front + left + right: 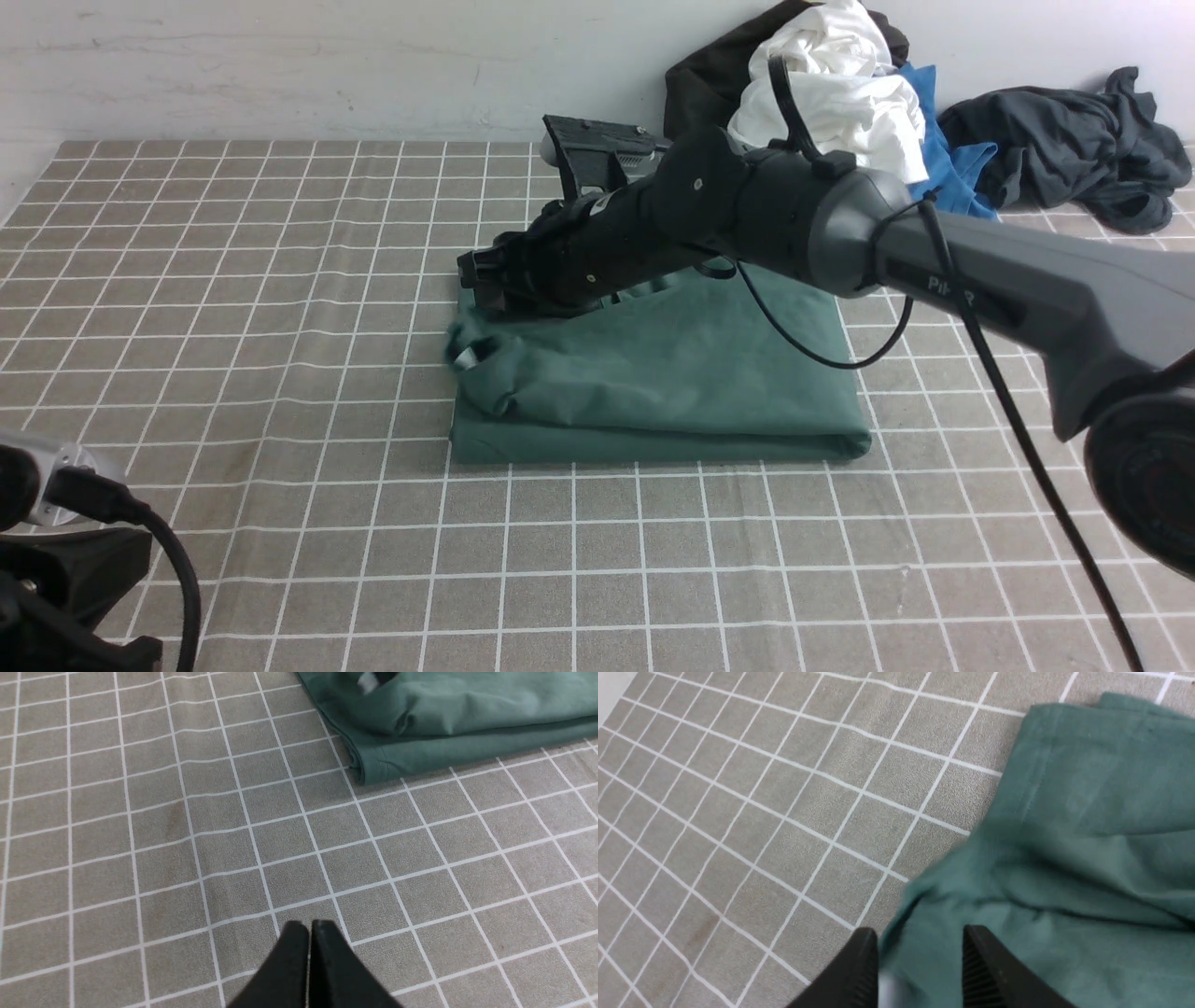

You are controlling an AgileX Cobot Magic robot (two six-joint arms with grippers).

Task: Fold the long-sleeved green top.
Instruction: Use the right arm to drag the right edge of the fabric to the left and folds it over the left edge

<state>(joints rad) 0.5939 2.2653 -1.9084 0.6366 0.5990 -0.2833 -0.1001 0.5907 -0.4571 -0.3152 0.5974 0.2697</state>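
right gripper (pixel 920 935) with fingers apart, over left end of green long-sleeved top (pixel 653 373); top lies folded and bunched in centre of front view; left gripper (pixel 309 928) closed, above table (pixel 280 392), away from top

We've got bright, soft light, likely overhead: pale sheen on the right arm (pixel 971 271), dark under the right jaws. Front view: worktop (pixel 280 392) grid crisp, green top (pixel 672 364) smeared just beside those jaws. Highlights on the silvery housing (pixel 79 471) near the left arm (pixel 65 579). Left wrist: we see the jaws soft, out of focus; grid beyond them sharp, fabric farther off partly smeared. Right wrist: jaws blurred, cloth ahead of them motion-smeared, pale smudge between them. We read no harsh glare.
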